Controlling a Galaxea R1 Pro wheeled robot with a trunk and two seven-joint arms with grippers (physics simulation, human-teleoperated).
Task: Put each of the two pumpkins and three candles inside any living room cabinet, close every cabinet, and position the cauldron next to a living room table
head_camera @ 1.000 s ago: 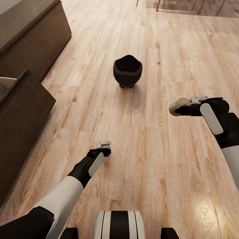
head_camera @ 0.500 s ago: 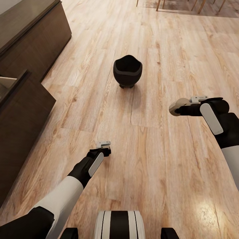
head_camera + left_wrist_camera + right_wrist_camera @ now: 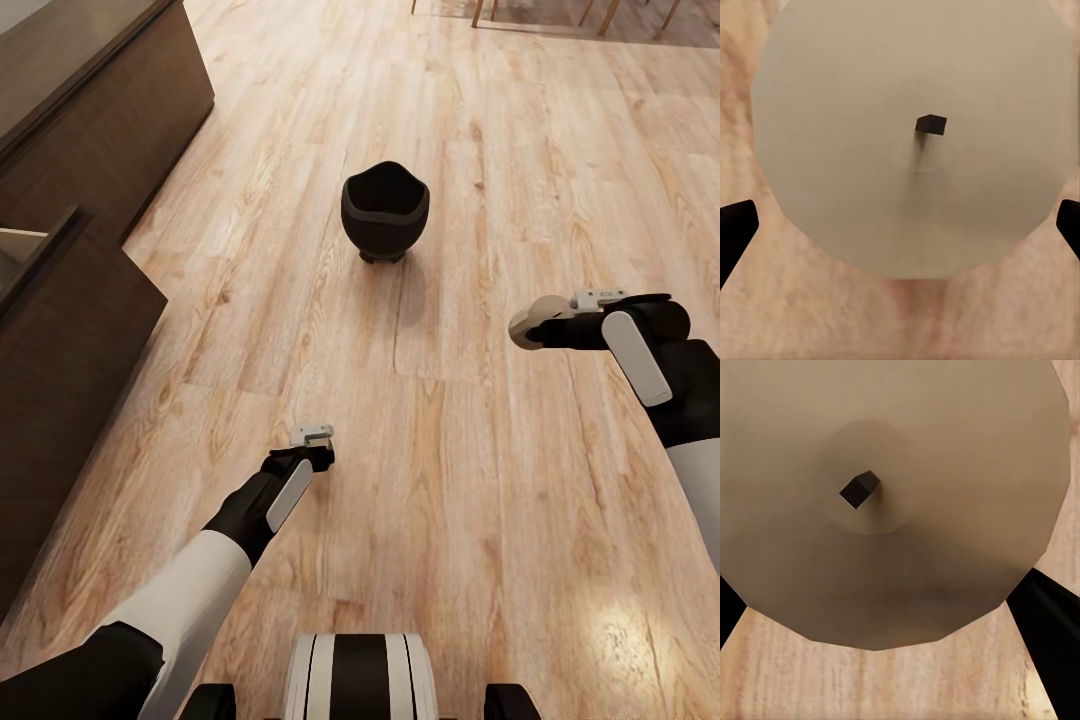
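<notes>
The black cauldron (image 3: 385,211) stands upright on the wood floor ahead of me, apart from both arms. My right gripper (image 3: 536,327) is held level at the right, shut on a tan candle (image 3: 523,324); its wick end (image 3: 859,489) faces the right wrist camera. My left gripper (image 3: 316,456) points down at the floor nearer to me. The left wrist view has a pale candle (image 3: 915,135) between the dark fingertips (image 3: 733,225). The dark-brown cabinet (image 3: 90,330) runs along the left, one drawer (image 3: 14,247) showing a pale inside. The pumpkins and table are out of view.
Pale wooden chair legs (image 3: 478,12) stand at the far top edge. My own base (image 3: 360,675) is at the bottom. Bare wood floor (image 3: 470,480) stretches between the arms and the cauldron.
The whole picture has shifted very slightly, so the camera moved a touch. Both arms and the cauldron keep their places.
</notes>
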